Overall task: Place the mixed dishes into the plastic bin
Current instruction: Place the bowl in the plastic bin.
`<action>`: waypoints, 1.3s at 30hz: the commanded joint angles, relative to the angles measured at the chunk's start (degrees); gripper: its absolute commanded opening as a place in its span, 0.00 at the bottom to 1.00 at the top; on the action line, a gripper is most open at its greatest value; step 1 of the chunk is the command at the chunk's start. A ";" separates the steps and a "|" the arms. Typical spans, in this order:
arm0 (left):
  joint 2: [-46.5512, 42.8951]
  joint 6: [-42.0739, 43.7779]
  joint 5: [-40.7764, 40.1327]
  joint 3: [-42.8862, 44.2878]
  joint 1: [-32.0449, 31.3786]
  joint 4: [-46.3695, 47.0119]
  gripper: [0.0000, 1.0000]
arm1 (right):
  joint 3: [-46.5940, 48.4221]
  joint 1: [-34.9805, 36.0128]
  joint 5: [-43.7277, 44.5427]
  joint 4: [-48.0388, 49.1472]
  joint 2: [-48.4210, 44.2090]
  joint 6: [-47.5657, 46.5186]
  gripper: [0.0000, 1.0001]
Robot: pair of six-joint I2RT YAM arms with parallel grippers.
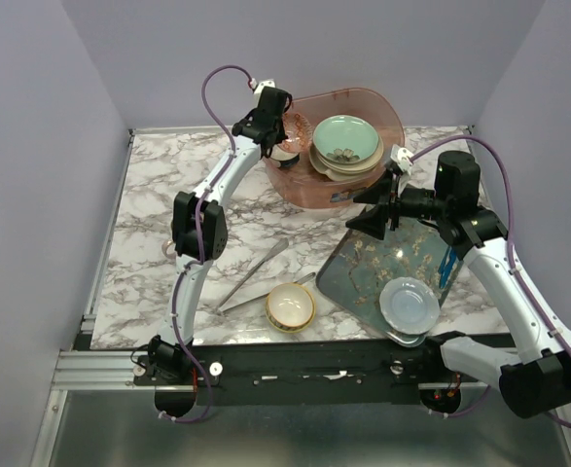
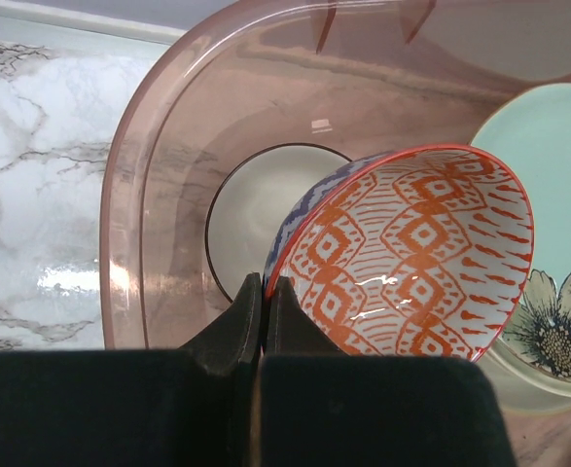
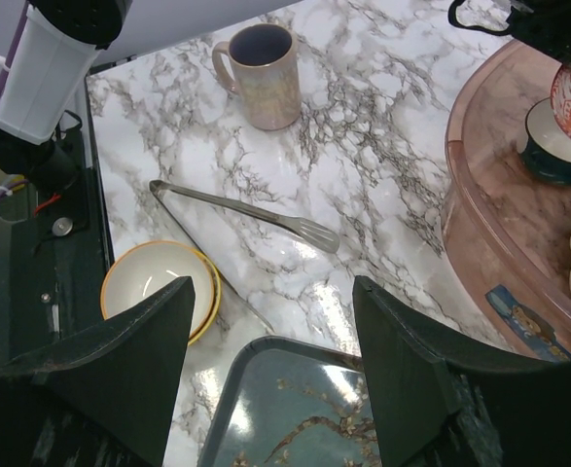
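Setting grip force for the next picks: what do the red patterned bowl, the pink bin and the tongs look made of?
Red patterned bowl: probably glazed ceramic, glossy; bright highlights sit over the painted pattern.
Pink bin: translucent plastic, smooth; see-through tinted wall, moulded rounded rim.
Tongs: bare metal, likely steel, polished; silvery with sharp reflections.

The small red patterned bowl (image 2: pixel 411 253) at the left pincer (image 2: pixel 264 284) was glazed ceramic, glossy with bright highlights. Around it, the plastic bin (image 2: pixel 139 243) was smooth, translucent pink plastic. Ahead of the right pincer (image 3: pixel 273 302), the tongs (image 3: pixel 246 209) were shiny metal on the glossy, marble-patterned surface (image 3: pixel 382 126). Both pincers looked matt black.
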 commanded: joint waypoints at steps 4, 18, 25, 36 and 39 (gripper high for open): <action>1.69 -0.86 -3.90 3.24 0.90 5.54 0.00 | -0.62 -0.61 -1.30 0.85 0.66 -0.24 0.74; 5.11 -0.51 -4.96 4.21 1.25 7.04 0.09 | -0.62 -1.14 -1.30 0.85 1.27 -0.33 0.74; 5.47 -0.25 -4.87 4.30 1.25 7.30 0.11 | -0.62 -1.14 -1.30 0.85 1.27 -0.32 0.74; 5.64 1.42 -5.48 3.51 1.25 7.21 0.18 | -0.54 -1.31 -1.38 0.93 1.10 -0.32 0.74; 5.73 1.86 -5.39 3.42 1.16 7.21 0.19 | -0.45 -1.40 -1.38 0.85 1.01 -0.32 0.74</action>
